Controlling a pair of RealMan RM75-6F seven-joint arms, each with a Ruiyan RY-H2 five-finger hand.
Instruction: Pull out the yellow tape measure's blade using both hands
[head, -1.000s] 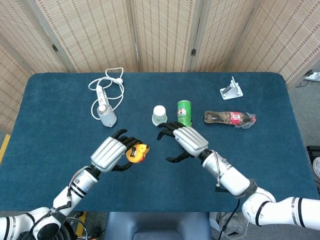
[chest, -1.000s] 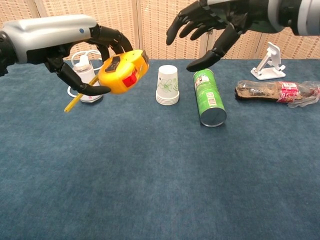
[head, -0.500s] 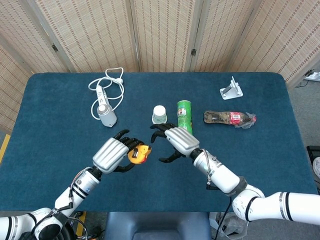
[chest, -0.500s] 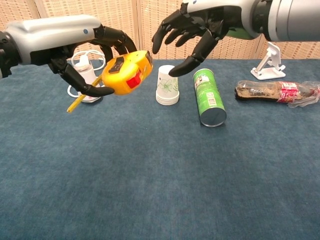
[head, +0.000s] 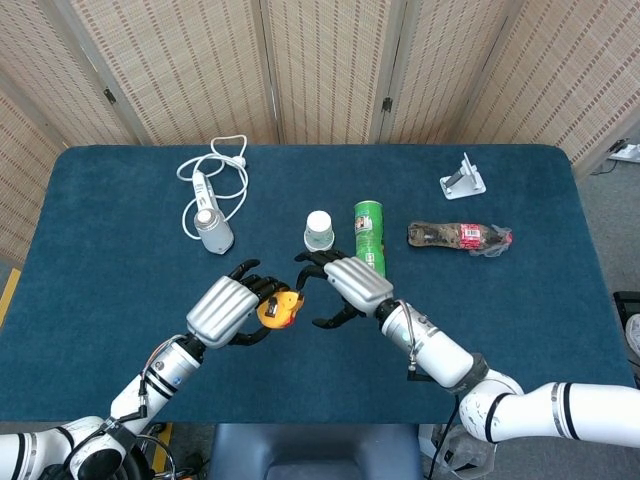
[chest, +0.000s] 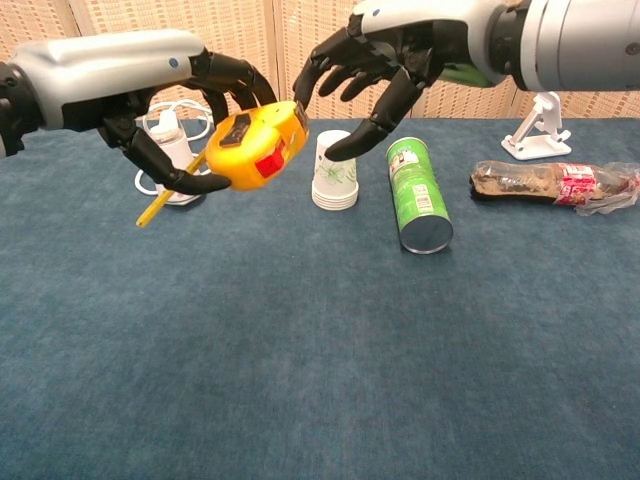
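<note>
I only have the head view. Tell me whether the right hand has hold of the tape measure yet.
Observer: No. In the chest view the right hand is spread and holds nothing, with a fingertip right at the yellow tape measure.
Operator: Tell me if the tape measure is off the table.
Observer: Yes, the left hand holds it up, clear of the table.
Operator: Say where the blade comes out.
Observer: A thin yellow strip sticks out below the left hand, slanting down and left. I cannot tell whether it is the blade or a strap.
</note>
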